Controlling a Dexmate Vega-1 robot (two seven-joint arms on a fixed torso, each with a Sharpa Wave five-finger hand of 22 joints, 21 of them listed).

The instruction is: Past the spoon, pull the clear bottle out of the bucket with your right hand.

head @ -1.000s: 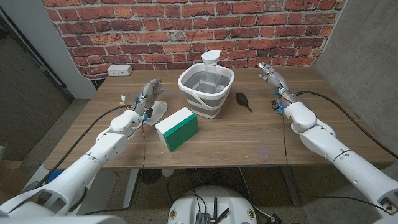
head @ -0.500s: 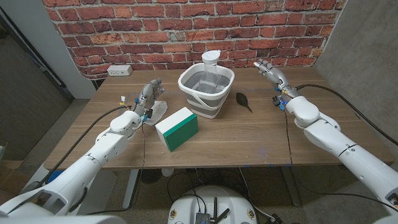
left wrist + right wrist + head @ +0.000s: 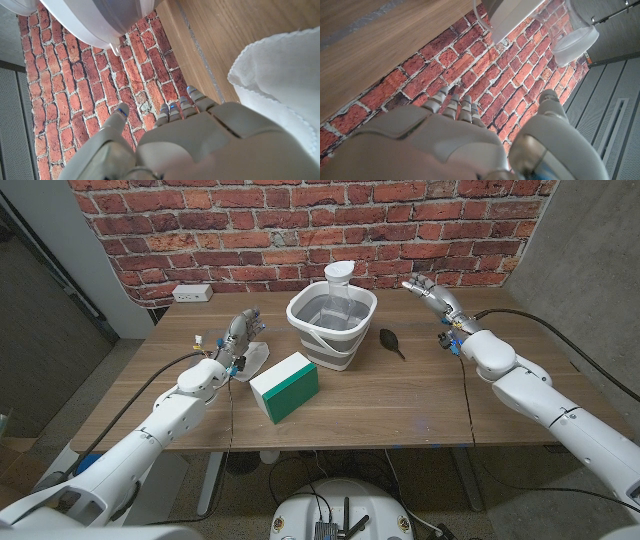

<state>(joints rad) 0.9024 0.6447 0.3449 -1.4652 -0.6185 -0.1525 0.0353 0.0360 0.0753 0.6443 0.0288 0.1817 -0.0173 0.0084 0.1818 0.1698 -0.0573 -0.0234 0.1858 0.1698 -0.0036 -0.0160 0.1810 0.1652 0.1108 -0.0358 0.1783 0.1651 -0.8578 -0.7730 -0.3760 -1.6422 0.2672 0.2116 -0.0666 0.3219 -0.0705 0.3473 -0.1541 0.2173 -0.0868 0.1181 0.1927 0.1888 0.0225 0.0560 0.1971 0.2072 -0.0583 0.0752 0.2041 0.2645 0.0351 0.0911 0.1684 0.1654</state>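
Clear bottle (image 3: 340, 292) upright in the bucket (image 3: 331, 340), long axis vertical, white cap end up and poking above the rim at the bucket's far side, toward the brick wall (image 3: 300, 225). Seen also from the right wrist, cap (image 3: 576, 36) against the bricks. Nothing else to be made out inside the grey-and-white bucket. Dark spoon (image 3: 391, 342) flat on the table just to the right of the bucket, bowl away from the robot, handle angled toward the near right.

Right hand (image 3: 435, 297) raised beyond the spoon, to the right of the bucket, fingers spread and holding nothing, apart from the bottle. Left hand (image 3: 239, 332) at the left side of the table over a white cloth (image 3: 252, 358), fingers extended, empty.

Wooden table (image 3: 380, 405) with a green-and-white box (image 3: 285, 386) in front of the bucket, near the cloth. White power strip (image 3: 192, 294) at the far left edge against the wall. Grey panel at the room's right.
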